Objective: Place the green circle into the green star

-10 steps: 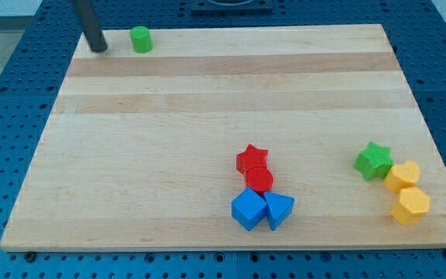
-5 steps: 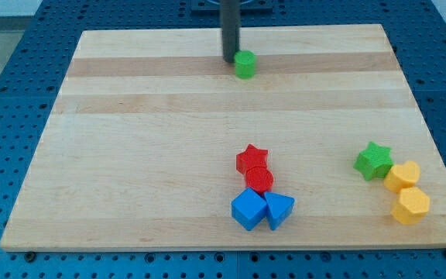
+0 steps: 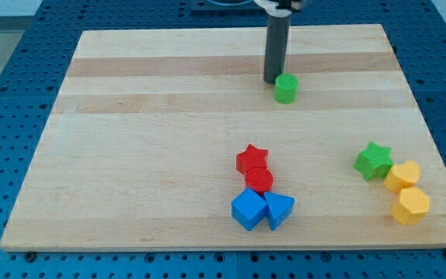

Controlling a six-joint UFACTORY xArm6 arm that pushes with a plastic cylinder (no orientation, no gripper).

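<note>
**Tip set behind the green circle, on the side away from the green star**

My tip (image 3: 272, 80) rests on the wooden tabletop (image 3: 145, 155) just to the upper left of the green circle (image 3: 286, 88), touching it or very nearly so; the view does not settle whether there is a sliver of gap. The end effector here is a plain rod with nothing to open or close, so it holds nothing and can only shove from one side.

That placement makes sense for the job. The green star (image 3: 373, 160) lies well apart from the green circle, toward the view's lower right, so a tip standing on the circle's upper-left flank is on the far side from the goal and roughly in line with it. A push from there should carry the circle down and to the right.

The green star sits near the tabletop's right edge, touching a yellow block (image 3: 403, 176) at its lower right, with a second yellow block (image 3: 410, 205), hexagonal in outline, just below that one. Because these three are packed together, I judge that the circle arriving hard could nudge the star into the yellows.

A separate cluster lies lower centre: a red star (image 3: 252, 159) above a red circle (image 3: 259, 180), then a blue cube (image 3: 248, 209) beside a blue block (image 3: 279, 210) of less certain shape. It sits left of the likely path, so it should stay undisturbed. The circle is round and may slip off a rod that pushes off-centre.
</note>
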